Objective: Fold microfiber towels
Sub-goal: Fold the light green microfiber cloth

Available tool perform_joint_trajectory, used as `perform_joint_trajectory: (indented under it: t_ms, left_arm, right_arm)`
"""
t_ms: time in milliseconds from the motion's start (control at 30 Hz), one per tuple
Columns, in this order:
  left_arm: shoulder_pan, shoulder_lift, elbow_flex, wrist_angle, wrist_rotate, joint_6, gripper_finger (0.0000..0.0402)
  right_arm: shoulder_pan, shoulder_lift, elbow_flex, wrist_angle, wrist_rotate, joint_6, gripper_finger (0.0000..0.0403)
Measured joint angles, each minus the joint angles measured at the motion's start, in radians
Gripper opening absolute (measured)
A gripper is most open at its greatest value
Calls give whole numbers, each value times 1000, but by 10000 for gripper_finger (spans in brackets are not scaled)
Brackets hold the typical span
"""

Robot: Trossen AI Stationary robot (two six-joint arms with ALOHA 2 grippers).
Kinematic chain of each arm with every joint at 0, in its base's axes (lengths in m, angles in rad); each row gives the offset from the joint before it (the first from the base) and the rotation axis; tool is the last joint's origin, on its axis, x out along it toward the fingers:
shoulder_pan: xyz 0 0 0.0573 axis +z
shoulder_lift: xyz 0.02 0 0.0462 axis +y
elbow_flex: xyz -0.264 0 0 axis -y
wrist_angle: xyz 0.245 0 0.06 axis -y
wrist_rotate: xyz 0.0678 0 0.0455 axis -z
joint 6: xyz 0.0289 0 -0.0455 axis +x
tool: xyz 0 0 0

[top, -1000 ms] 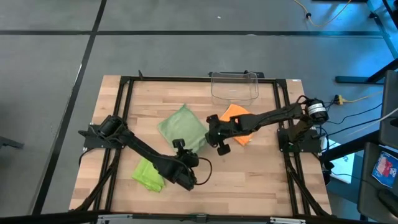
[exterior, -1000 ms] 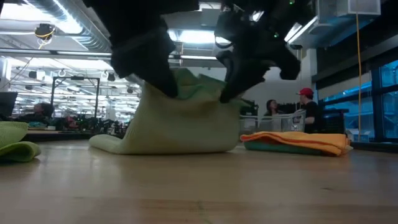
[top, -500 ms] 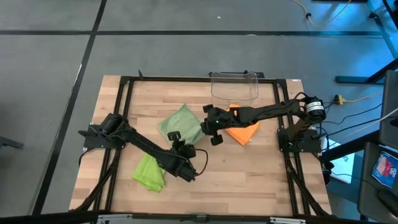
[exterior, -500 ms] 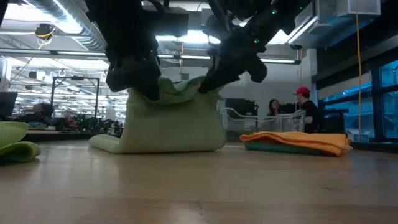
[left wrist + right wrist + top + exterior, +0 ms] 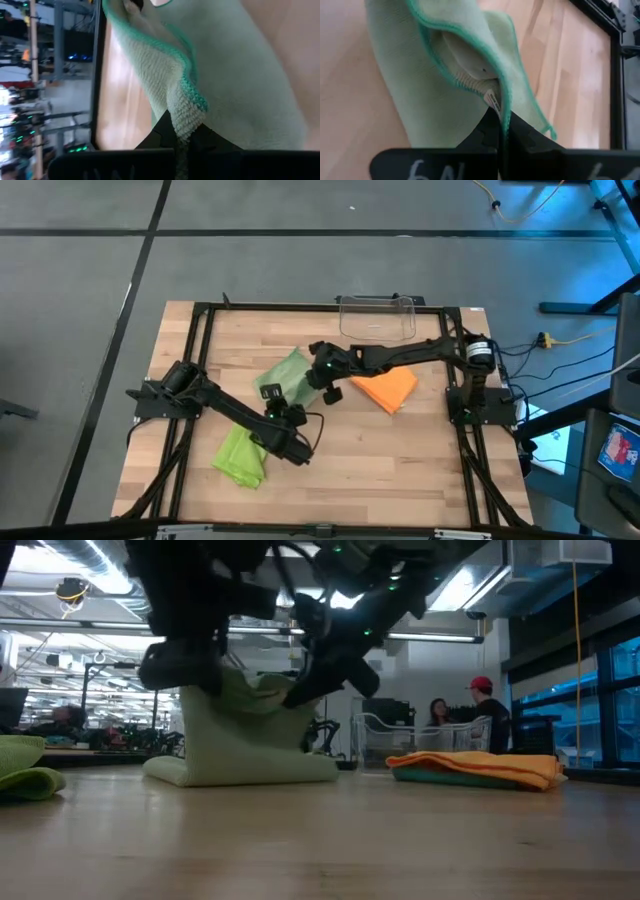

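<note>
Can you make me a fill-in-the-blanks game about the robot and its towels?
1. Both arms hold up the pale ____ towel.
2. The left gripper is ____ on that towel's edge; so is the right gripper.
3. The orange towel lies on the ____.
4. The lime towel is held by ____ gripper.

Missing words: green; shut; table; no

The pale sage towel is half lifted off the table, edge held up. Right of it the orange towel lies folded over a teal one. The lime towel sits bunched, near-left of the sage one.
</note>
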Motion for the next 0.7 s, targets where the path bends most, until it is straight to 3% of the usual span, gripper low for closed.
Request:
perform_joint_trajectory:
  t_ms: [400,700]
  left_arm:
    - [49,-1,-122,-43,43,-24,0]
    - [81,-1,-131,-43,80,-41,38]
  right_arm:
    - [-48,88,104,-25,-58,-15,12]
    - [-60,91,103,-17,-50,-11,123]
